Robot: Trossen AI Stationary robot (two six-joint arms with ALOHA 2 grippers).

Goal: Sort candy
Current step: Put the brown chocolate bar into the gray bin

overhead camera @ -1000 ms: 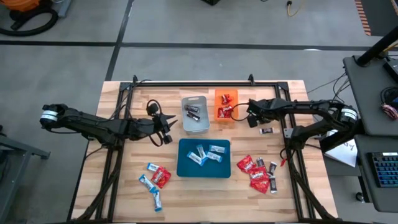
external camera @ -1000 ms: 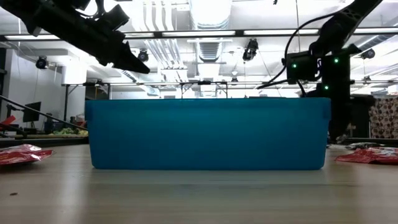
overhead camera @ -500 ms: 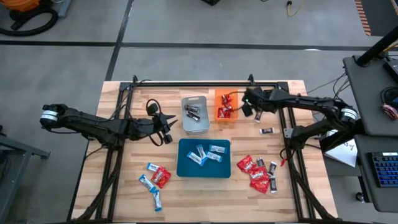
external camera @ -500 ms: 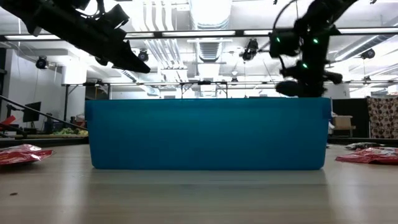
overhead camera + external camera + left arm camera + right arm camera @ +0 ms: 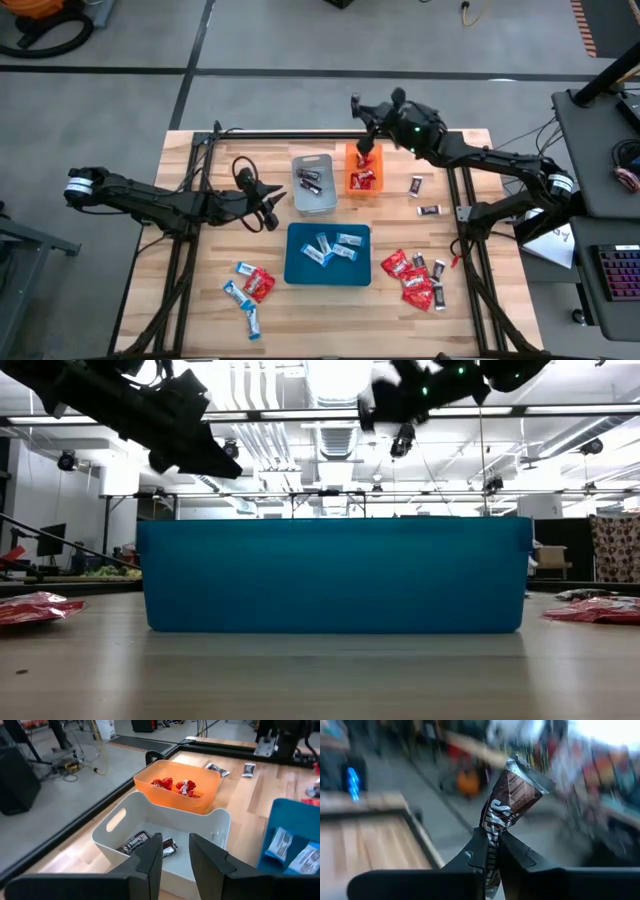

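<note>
We see a dark brown mini bar (image 5: 506, 800) pinched upright in the right pincer (image 5: 490, 851); red packets (image 5: 412, 277), blue-and-white bars (image 5: 243, 300) lie scattered on the tabletop (image 5: 195, 290).

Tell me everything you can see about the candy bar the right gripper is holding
The dark brown mini bar has a glossy brown wrapper with pale lettering and crimped ends. It is pinched at its lower part between the shut fingers of the right gripper, standing tilted, its upper end free. Nothing else touches it. From above, the right gripper is raised near the far end of the orange tray, and the bar shows only as a small dark sliver there.
</note>
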